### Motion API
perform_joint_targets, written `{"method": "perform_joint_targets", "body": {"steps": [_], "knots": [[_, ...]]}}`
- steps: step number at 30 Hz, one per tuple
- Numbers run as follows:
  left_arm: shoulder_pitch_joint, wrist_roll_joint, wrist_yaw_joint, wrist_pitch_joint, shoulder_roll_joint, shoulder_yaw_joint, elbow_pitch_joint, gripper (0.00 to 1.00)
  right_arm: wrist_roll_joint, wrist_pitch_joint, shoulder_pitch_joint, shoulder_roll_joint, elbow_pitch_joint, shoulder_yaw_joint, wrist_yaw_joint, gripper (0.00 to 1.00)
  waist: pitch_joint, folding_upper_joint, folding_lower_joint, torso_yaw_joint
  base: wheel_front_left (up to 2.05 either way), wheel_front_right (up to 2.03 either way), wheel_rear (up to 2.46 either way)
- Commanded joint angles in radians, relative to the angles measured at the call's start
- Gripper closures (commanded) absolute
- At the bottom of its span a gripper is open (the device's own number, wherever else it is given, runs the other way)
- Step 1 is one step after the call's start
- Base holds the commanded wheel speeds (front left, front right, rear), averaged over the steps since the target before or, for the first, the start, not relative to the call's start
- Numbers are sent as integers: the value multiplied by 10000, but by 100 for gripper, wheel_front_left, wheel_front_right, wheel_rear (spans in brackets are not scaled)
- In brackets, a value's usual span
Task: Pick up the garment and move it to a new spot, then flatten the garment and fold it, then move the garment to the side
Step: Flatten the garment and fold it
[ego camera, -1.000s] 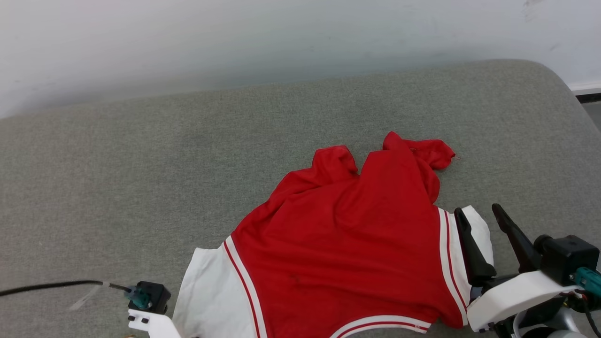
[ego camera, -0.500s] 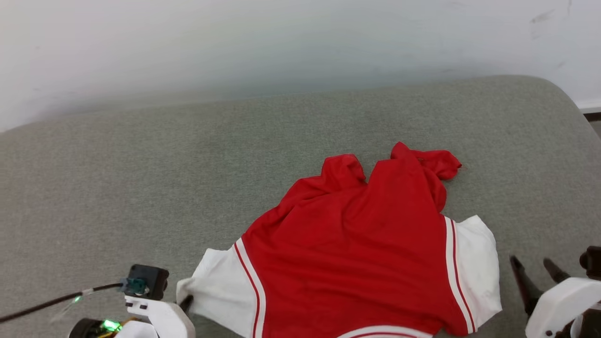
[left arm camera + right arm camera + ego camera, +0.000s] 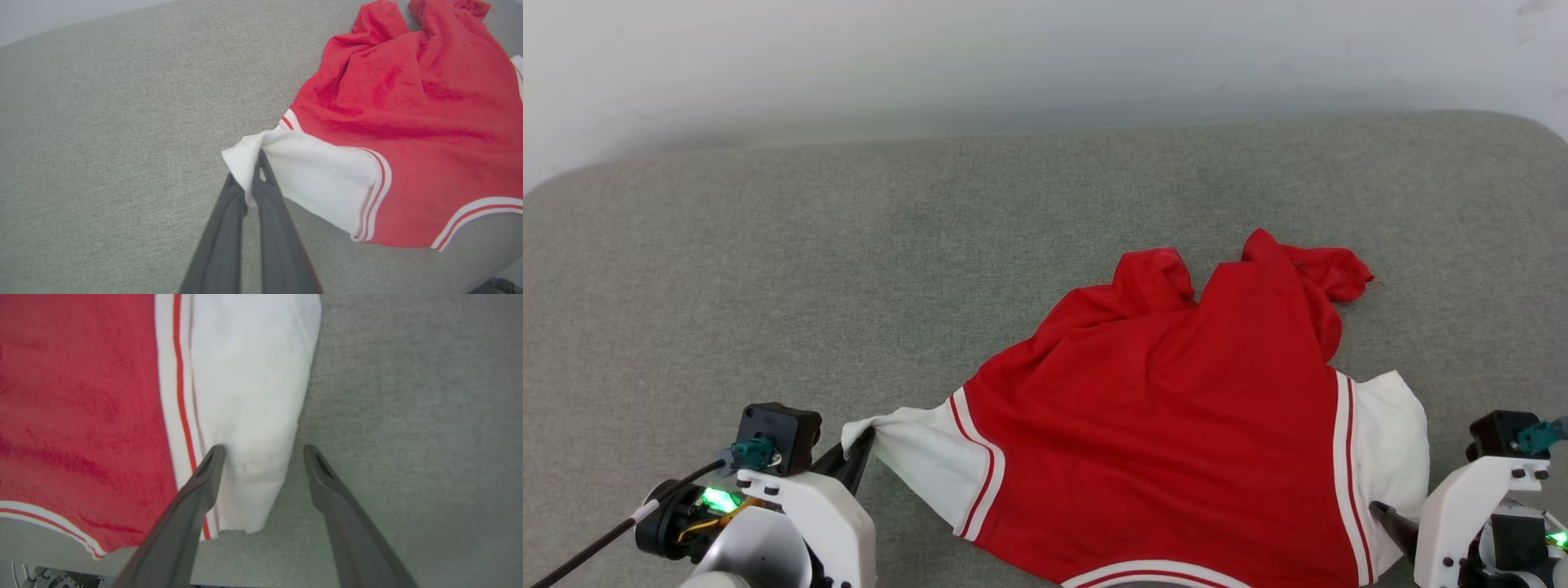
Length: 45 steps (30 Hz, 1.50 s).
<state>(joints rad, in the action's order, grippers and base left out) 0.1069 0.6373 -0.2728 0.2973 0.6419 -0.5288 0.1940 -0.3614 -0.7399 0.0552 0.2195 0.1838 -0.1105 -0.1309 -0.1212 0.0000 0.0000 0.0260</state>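
Note:
The garment [image 3: 1168,416] lies rumpled on the grey cushion, a red shirt with white sleeves and red-white stripe trim, plain red side up. My left gripper [image 3: 862,445] is shut on the tip of the left white sleeve [image 3: 310,175], and the cloth bunches between its fingers [image 3: 253,185]. The right gripper [image 3: 263,455] is open and hovers over the outer edge of the right white sleeve [image 3: 249,375], one finger above the cloth and one above the cushion. In the head view its dark finger [image 3: 1392,523] shows by the right sleeve [image 3: 1388,441].
A wide grey fabric cushion [image 3: 849,261] carries everything, with a pale wall [image 3: 1013,57] behind it. Its front edge runs close under the shirt's neckline [image 3: 49,555]. A black cable [image 3: 596,539] trails from my left wrist.
My left gripper has shut on the left sleeve tip and pulled it out taut to the left. The right gripper has come down to the right sleeve. The head camera has shifted.

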Motion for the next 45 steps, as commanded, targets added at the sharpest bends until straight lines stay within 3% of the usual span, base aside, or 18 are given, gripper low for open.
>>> {"method": "perform_joint_targets", "body": {"steps": [1,5,6,8,13,16,26,34,42,45], "knots": [[181,-81,19,9,9,11,83,100,-32,-112,300,54,281,127,3,0,-254,0,0,-112,0,0,0],[326,-85,59,-13,-59,-39,145,100,-158,-608,516,-119,1201,326,3,0,-439,0,0,-227,0,0,0],[352,-77,63,-29,-78,-41,132,100,-159,-724,528,-172,1372,360,3,55,-456,0,0,-246,0,0,0],[366,-43,47,-78,-113,-28,115,100,-282,-824,606,-263,1574,372,3,100,-471,0,0,-275,0,0,0],[222,-13,5,-331,-132,73,92,100,-312,-507,827,-7,1268,353,3,100,-217,0,0,-242,0,0,0],[199,-28,-46,-567,-130,198,171,100,-62,-75,1038,306,640,350,3,100,40,0,0,-160,0,0,0],[1360,-273,-191,-1198,-61,944,347,100,598,902,2063,502,-1493,514,3,100,966,0,0,104,0,0,0],[4193,103,479,-1507,-556,1600,-887,100,1298,1377,4654,234,-1158,366,3,100,630,0,0,100,0,0,0],[7999,290,1436,-2303,-1364,2006,-3402,100,1647,2504,8299,242,-57,180,3,100,-899,0,0,-107,0,0,0],[8945,183,1668,-2567,-1430,2079,-4102,100,1704,2840,9188,204,333,212,3,100,-1267,0,0,-112,0,0,0]]}}
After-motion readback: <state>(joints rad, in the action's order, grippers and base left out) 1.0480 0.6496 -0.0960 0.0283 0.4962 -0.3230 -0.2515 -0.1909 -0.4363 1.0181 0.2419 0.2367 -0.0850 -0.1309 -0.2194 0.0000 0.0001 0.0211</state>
